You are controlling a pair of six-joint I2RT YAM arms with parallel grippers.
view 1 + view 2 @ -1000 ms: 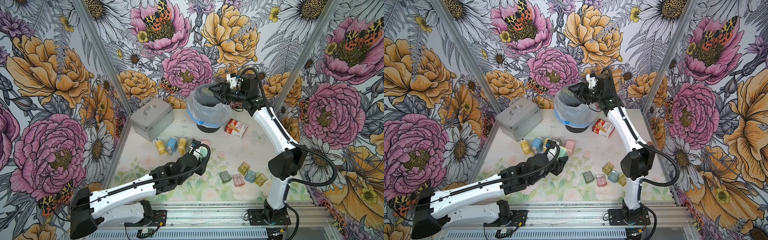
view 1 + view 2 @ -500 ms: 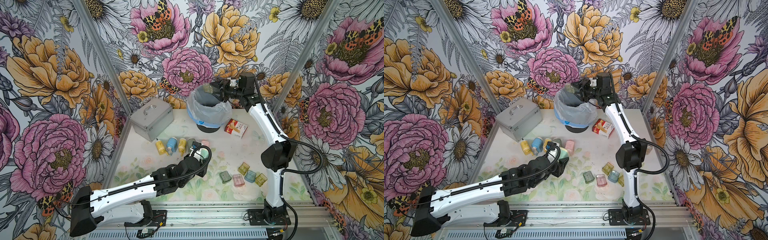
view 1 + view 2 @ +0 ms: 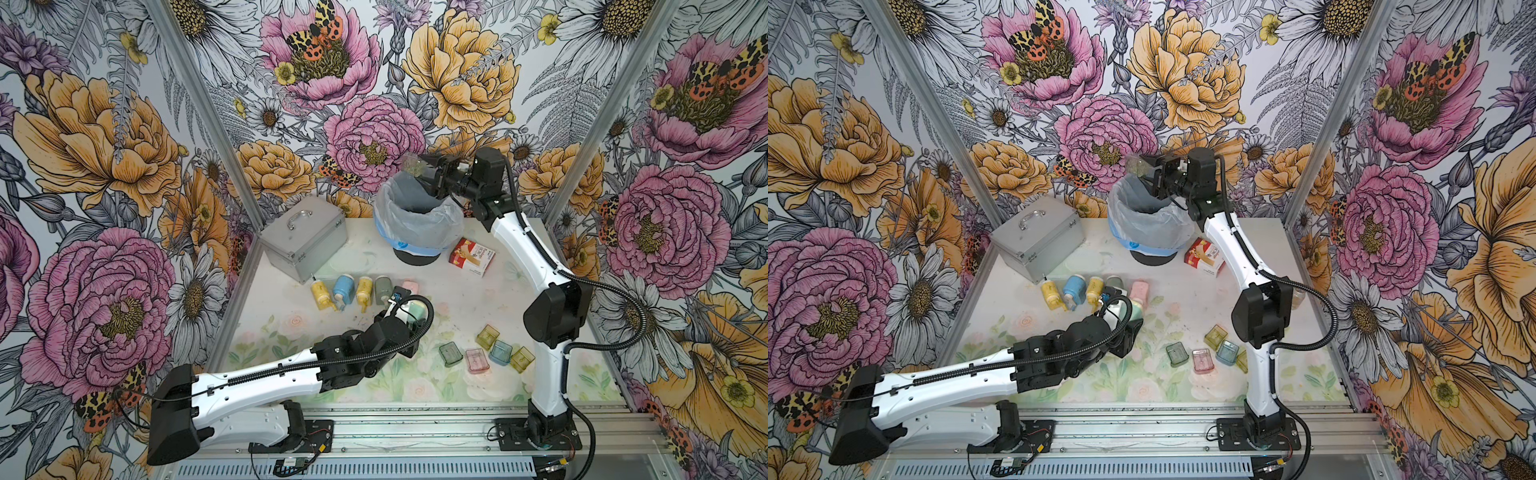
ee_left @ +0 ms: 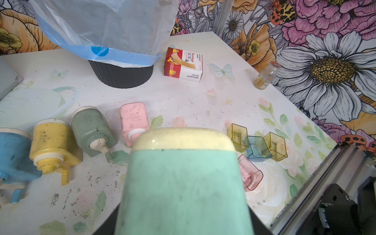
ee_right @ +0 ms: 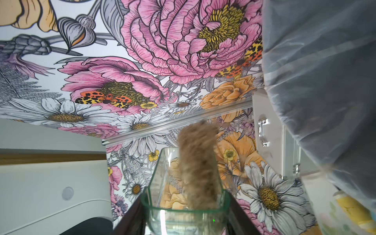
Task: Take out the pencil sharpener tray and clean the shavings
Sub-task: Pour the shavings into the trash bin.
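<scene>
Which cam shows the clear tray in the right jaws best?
Right wrist: the clear tray fills the foreground, with brown shavings blurred inside it. Both top views show it only as a small clear shape near the lined bin. Left wrist shows the bin's bag, not the tray.

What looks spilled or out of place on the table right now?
Dark shavings lie scattered on the table near the grey-green sharpener, outside the bin. That sharpener lies on its side, not upright.
</scene>
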